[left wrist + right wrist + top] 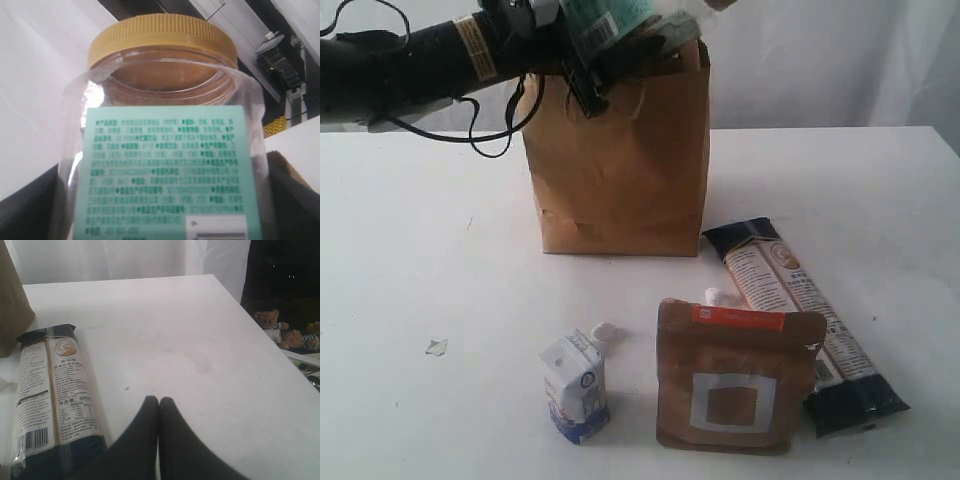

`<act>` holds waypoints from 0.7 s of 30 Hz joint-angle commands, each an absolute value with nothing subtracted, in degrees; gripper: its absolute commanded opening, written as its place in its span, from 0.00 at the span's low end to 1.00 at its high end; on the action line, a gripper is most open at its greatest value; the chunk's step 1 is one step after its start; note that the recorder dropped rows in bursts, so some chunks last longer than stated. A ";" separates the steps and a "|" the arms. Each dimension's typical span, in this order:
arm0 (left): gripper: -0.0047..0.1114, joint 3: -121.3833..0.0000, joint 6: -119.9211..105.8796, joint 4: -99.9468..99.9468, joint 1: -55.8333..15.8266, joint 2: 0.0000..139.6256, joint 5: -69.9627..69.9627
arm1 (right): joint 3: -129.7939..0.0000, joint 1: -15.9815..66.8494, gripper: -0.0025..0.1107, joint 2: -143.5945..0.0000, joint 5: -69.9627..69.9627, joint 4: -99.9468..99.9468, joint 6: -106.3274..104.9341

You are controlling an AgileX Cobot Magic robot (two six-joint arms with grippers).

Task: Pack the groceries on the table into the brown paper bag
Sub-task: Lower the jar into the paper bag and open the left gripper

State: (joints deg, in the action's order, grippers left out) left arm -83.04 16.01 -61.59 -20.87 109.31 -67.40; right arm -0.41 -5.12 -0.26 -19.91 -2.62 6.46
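Clasping clear jar (160, 150), left end effector (162, 207) above brown paper bag (620, 170)

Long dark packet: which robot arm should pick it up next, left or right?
Probably the right. The right gripper is shut and empty, with the long dark packet lying close beside it. The left gripper is busy holding the clear jar over the brown paper bag.

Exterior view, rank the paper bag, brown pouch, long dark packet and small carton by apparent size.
1. brown paper bag
2. brown pouch and long dark packet: too alike to rank, one wider, one longer
3. small white-blue carton
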 commanded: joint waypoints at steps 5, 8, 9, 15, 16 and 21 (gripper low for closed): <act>0.04 -81.71 17.84 -60.94 -18.77 108.34 -68.84 | 0.00 -5.27 0.02 0.00 -19.72 -2.87 6.54; 0.04 -81.71 18.19 -60.94 -18.67 108.34 -66.26 | 0.00 -5.27 0.02 0.00 -19.72 -2.87 6.54; 0.04 -81.71 18.19 -60.94 -18.56 108.34 -65.51 | 0.00 -5.27 0.02 0.00 -19.72 -2.87 6.54; 0.08 -81.71 18.19 -60.94 -18.56 108.34 -65.51 | 0.00 -5.27 0.02 0.00 -19.72 -2.87 6.54; 0.12 -81.71 18.19 -60.94 -18.56 108.34 -66.15 | 0.00 -5.27 0.02 0.00 -19.72 -2.87 6.54; 0.37 -81.71 18.33 -60.94 -18.56 108.34 -66.26 | 0.00 -5.27 0.02 0.00 -19.72 -2.87 6.54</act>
State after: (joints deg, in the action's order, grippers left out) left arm -81.70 17.94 -61.75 -18.71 109.31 -64.38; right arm -0.41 -5.12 -0.26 -19.91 -2.62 6.46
